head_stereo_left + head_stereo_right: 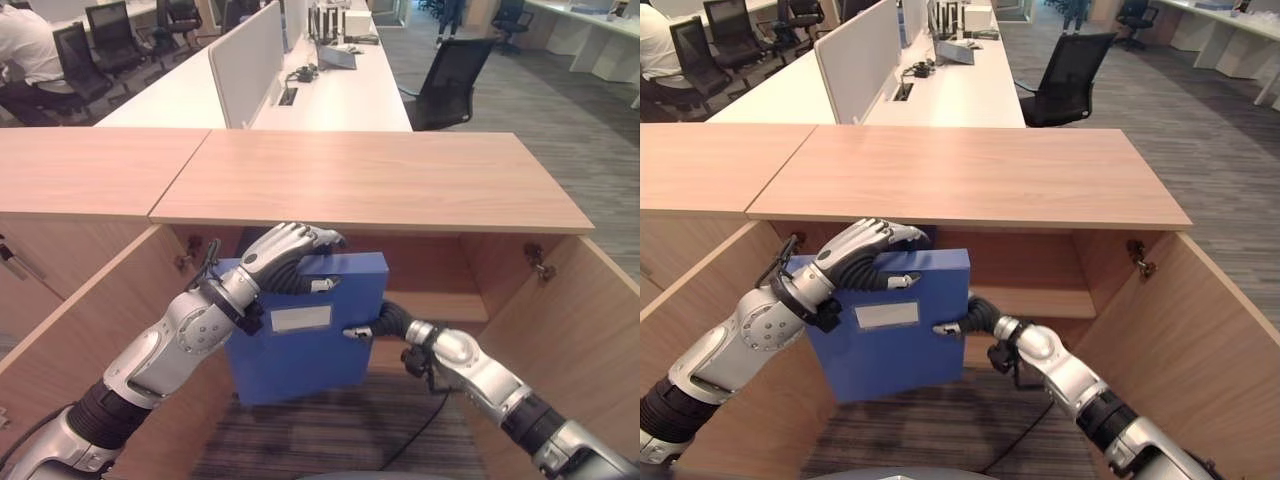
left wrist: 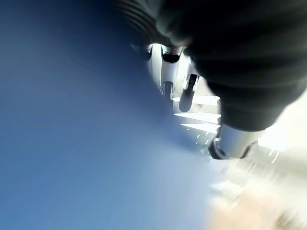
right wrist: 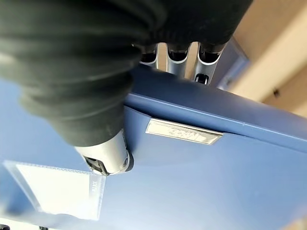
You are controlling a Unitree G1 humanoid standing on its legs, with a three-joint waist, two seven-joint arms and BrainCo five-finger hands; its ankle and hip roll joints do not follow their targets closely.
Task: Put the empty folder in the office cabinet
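Note:
A blue folder (image 1: 310,350) with a white label pocket stands upright in the open mouth of the wooden cabinet (image 1: 370,180), just under its top board. My left hand (image 1: 285,250) lies over the folder's top edge with its fingers curled down the far side. My right hand (image 1: 388,320) grips the folder's right edge, thumb (image 3: 108,155) on the front face and fingers (image 3: 177,64) behind it. In the left wrist view the blue cover (image 2: 72,134) fills the space beside my fingers (image 2: 165,79).
Both cabinet doors stand swung out, left (image 1: 90,310) and right (image 1: 570,320). A shelf (image 1: 440,305) shows inside behind the folder. Another closed cabinet (image 1: 90,165) adjoins on the left. Beyond are white desks (image 1: 340,95), a black chair (image 1: 450,85) and a seated person (image 1: 25,45).

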